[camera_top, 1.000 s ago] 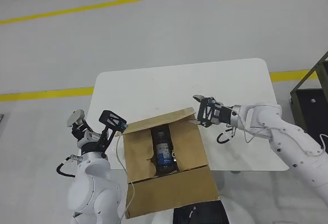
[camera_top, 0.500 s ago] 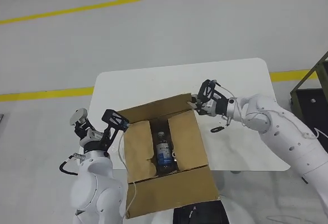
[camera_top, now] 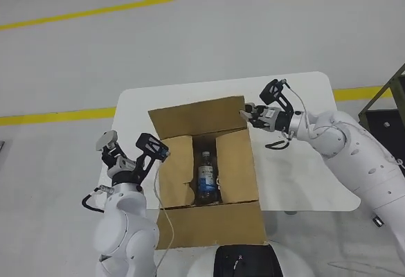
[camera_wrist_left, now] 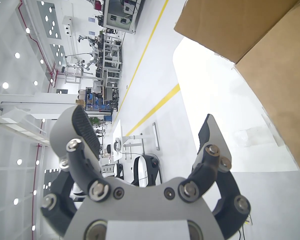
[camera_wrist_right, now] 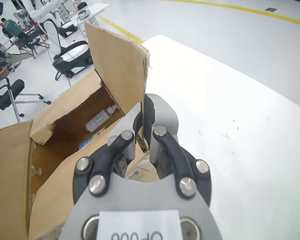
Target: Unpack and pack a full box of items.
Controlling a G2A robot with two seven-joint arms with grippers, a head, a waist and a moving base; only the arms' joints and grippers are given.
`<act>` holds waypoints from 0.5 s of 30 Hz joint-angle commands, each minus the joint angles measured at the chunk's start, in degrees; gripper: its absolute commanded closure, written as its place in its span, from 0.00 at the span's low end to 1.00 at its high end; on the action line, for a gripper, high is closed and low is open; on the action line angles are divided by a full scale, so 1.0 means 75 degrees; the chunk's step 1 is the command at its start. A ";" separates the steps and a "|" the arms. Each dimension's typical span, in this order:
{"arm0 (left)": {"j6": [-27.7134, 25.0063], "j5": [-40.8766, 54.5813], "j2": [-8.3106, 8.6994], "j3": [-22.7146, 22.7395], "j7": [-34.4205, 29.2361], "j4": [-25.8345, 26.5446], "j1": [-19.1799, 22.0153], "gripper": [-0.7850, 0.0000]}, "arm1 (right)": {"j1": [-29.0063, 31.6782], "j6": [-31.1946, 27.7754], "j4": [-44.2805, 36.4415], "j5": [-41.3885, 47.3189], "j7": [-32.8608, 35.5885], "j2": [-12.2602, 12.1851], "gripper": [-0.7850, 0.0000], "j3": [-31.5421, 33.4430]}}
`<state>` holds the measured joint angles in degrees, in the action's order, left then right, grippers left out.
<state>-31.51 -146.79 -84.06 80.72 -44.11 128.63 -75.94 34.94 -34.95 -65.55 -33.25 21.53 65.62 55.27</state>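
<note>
- Pinching the far flap [camera_top: 195, 116] of the cardboard box [camera_wrist_left: 277, 81]: right gripper [camera_wrist_right: 143, 116] fingers are clenched on its corner edge, and the flap stands upright.
- Left gripper [camera_wrist_left: 145, 126] fingers released, empty, near the box's left wall.
- Bottle [camera_top: 205, 179] lies on the box floor; the box sits on the worktop [camera_top: 299, 90].
- Risk: a harder pull could tear the frayed corner or drag the light box, since nothing braces it.
- Side flaps [camera_top: 177, 166] lean inward, narrowing access to the bottle.
</note>
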 commanded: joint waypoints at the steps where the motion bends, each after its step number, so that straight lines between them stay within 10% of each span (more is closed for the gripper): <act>1: 0.0006 -0.0012 -0.0004 -0.0041 -0.0009 -0.0021 0.0027 0.00 | 0.0050 0.0093 0.0030 0.0084 0.0025 -0.0004 1.00 0.0061; 15: -0.0076 -0.0182 -0.0013 -0.0268 0.0066 -0.0100 0.0166 0.00 | 0.0115 0.0138 0.0064 0.0157 0.0212 -0.0003 1.00 0.0103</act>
<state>-32.08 -148.16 -84.16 78.69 -43.60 127.87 -74.69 35.80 -33.91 -65.07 -32.08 23.12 65.60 56.05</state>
